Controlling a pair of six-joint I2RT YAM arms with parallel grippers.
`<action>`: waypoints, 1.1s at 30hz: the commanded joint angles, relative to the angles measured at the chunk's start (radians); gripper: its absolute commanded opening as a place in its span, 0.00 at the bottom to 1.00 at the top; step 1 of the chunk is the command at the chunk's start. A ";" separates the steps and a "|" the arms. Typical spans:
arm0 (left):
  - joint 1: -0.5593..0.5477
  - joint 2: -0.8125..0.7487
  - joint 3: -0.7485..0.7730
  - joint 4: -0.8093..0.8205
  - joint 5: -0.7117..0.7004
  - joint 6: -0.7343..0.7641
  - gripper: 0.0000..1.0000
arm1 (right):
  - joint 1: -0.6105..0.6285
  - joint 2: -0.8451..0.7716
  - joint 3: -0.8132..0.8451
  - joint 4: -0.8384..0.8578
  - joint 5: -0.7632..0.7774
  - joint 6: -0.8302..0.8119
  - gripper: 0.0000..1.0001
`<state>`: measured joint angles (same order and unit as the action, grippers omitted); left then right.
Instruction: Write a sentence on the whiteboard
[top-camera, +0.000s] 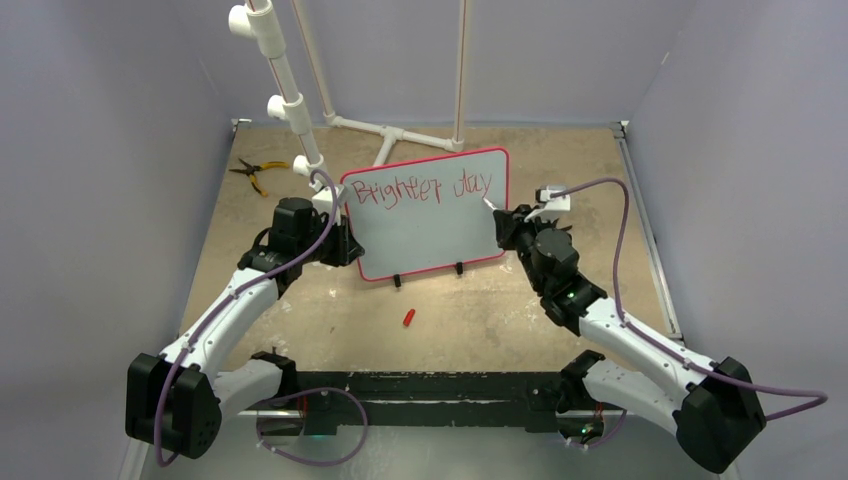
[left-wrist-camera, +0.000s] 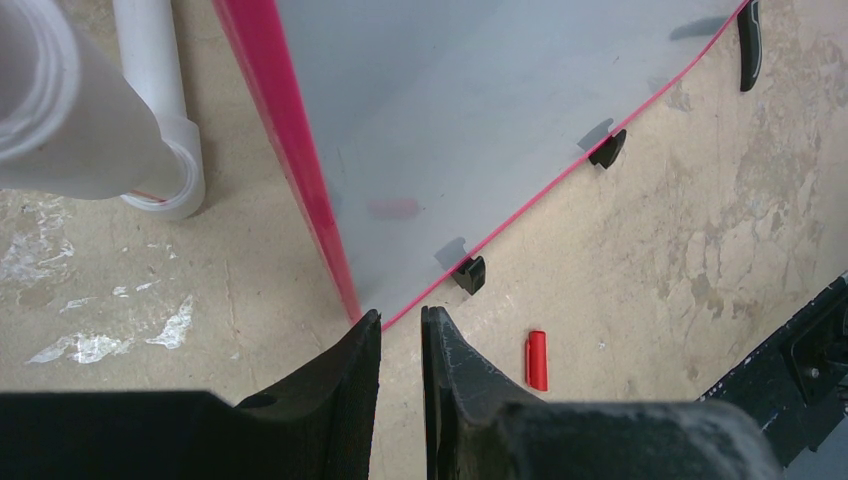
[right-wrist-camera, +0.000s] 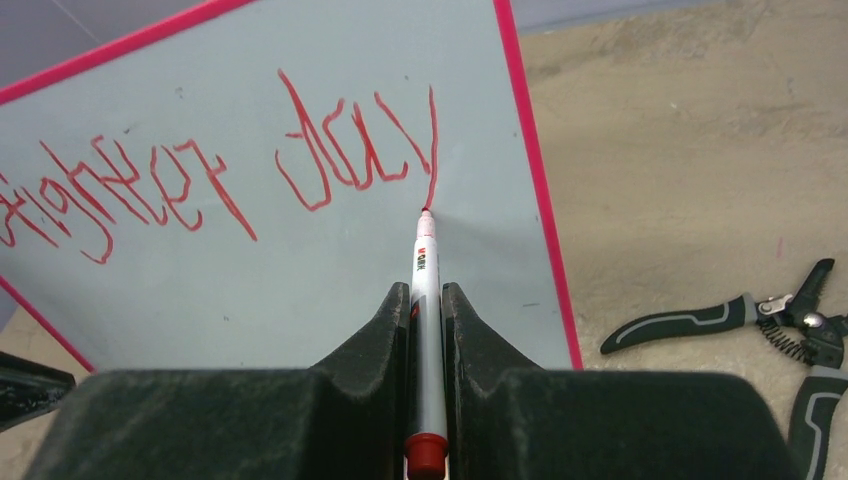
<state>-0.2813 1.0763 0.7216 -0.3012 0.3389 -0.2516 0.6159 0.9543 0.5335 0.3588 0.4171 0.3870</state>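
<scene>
- Centre of the overhead view: the whiteboard (top-camera: 430, 235) stands on the table (top-camera: 480, 310), face toward the arm bases, with two black feet (top-camera: 397, 281) along its lower edge.
- Across the top of the board runs the sentence (top-camera: 420, 188) – one row of red handwriting reading roughly "Brighter day".
- Right gripper (top-camera: 503, 222) is at the board's right edge, and its own camera gives the close look: the right gripper (right-wrist-camera: 427, 292) has both fingers pressed onto a white marker (right-wrist-camera: 428, 340), which runs straight up the middle of the frame.
- The marker's red tip touches the board face (right-wrist-camera: 350, 290) right at the bottom of the final stroke of "day" (right-wrist-camera: 350, 140).
- Left gripper (top-camera: 345, 240) sits at the board's lower-left corner in the overhead shot.
- From the left wrist, the left gripper (left-wrist-camera: 400, 330) shows its fingers drawn close with only a narrow slit between them – the board's red-framed corner (left-wrist-camera: 340, 270) shows just beyond the tips, not pinched.
- A small red cap (top-camera: 408, 318) lies loose on the table below the board, well apart from it; it also shows lower centre of the left wrist view (left-wrist-camera: 537, 360).
- Pliers (top-camera: 255, 172) lie at the upper left of the table, and pruning shears at the right edge of the right wrist frame (right-wrist-camera: 740, 320).
- A white pipe frame (top-camera: 290, 100) rises behind the board.
</scene>
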 joint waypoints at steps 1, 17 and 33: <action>0.005 -0.024 -0.003 0.039 0.021 -0.001 0.20 | -0.002 -0.018 -0.025 -0.008 -0.068 0.042 0.00; 0.005 -0.021 -0.004 0.039 0.015 -0.002 0.20 | -0.003 -0.057 0.085 0.016 0.061 -0.026 0.00; 0.005 -0.016 -0.002 0.038 0.015 0.000 0.20 | -0.025 0.014 0.132 0.081 0.126 -0.063 0.00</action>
<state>-0.2813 1.0752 0.7216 -0.3008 0.3416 -0.2516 0.5991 0.9611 0.6209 0.3832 0.5144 0.3439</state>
